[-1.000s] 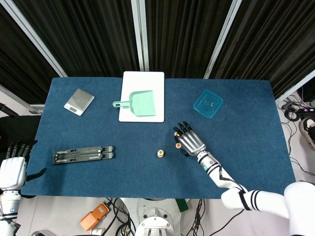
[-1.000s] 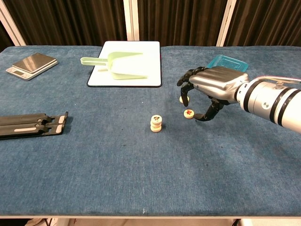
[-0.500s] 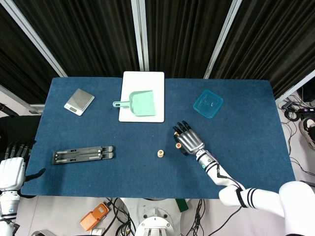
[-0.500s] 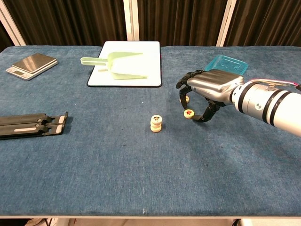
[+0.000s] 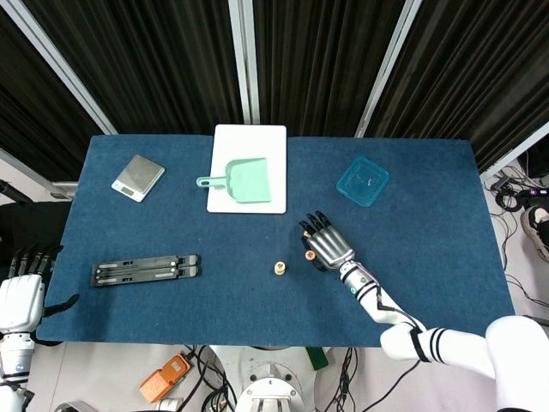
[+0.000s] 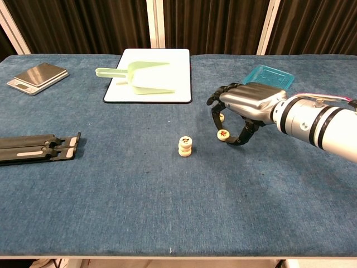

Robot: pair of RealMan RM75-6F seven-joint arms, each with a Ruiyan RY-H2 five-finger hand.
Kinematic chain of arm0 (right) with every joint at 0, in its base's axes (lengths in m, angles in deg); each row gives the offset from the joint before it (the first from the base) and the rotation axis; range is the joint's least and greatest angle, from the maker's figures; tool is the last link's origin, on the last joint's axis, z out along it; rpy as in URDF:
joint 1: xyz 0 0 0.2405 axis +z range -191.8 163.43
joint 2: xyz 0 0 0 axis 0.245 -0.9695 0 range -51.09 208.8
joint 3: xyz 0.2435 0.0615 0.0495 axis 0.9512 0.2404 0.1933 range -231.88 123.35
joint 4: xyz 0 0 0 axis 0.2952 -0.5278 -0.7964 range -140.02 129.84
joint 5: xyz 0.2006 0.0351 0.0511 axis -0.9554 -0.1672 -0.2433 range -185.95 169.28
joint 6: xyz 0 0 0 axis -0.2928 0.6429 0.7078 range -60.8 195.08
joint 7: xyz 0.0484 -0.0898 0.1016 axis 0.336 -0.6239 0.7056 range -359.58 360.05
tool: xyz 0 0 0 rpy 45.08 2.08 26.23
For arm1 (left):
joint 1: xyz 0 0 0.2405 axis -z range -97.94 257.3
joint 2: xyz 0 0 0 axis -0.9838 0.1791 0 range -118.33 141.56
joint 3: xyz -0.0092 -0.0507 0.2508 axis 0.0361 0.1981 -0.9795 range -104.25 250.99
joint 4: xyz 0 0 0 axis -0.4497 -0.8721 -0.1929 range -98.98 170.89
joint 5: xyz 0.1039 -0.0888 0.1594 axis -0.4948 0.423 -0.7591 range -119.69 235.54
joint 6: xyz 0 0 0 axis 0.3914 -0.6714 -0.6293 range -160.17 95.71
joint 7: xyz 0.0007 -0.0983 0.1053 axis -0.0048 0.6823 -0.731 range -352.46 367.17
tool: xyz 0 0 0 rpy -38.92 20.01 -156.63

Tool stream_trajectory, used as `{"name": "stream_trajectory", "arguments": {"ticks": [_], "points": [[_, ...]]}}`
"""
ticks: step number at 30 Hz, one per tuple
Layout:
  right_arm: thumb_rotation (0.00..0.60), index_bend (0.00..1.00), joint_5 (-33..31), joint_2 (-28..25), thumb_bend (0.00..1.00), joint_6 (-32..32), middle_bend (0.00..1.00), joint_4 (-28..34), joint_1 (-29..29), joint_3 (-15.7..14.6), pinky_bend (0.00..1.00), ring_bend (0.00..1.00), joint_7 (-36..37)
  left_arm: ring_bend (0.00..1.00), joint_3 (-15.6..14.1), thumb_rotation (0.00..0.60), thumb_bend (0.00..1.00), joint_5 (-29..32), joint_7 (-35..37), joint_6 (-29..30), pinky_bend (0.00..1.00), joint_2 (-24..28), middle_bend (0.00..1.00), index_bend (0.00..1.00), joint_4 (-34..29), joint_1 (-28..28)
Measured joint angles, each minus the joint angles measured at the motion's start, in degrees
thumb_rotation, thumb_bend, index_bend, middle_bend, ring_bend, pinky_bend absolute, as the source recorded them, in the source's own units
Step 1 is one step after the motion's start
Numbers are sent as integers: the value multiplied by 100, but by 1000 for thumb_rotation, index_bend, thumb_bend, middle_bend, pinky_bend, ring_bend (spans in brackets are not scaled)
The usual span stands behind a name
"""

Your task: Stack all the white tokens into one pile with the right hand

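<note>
- The right robot hand (image 6: 241, 109) hovered low over a loose white token (image 6: 223, 134) on the blue tabletop (image 6: 139, 212), fingers curled down around it, thumb on its right side.
- Whether the fingertips already touched the token could not be told; it seemed to lie flat on the tabletop, so the robot hand held nothing yet.
- A second loose token (image 6: 222, 117) sat just beyond, under the fingers; the pinch should take only the nearer one.
- The pile of tokens (image 6: 186, 146) stood left of the robot hand, a short reach away.
- Good practice: close thumb and finger on the token's rim, lift straight, carry level, lower squarely so the narrow pile does not topple.
- The left robot hand (image 5: 21, 292) rested off the tabletop's near-left edge, apparently holding nothing.
</note>
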Motion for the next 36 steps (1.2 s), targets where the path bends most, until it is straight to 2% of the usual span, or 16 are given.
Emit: {"name": "stream_trajectory", "arguments": {"ticks": [12,23,36], "points": [[600,556,536,-230,463,188,184,921,149,62,82,84,-17,73,6,600,85,3,-24,-5,0,11,136,173,-22,8],[600,540,235,-29,463,-26,184,871,346,112,82,83,-372,73,3,600,85,37,30,-26,0,-2,136,173,37,-7],[600,528,172,61,463,-19,184,772,407,103,82,83,-385,73,4,600,85,49,76,-65,0,-30,136,173,95,3]]}}
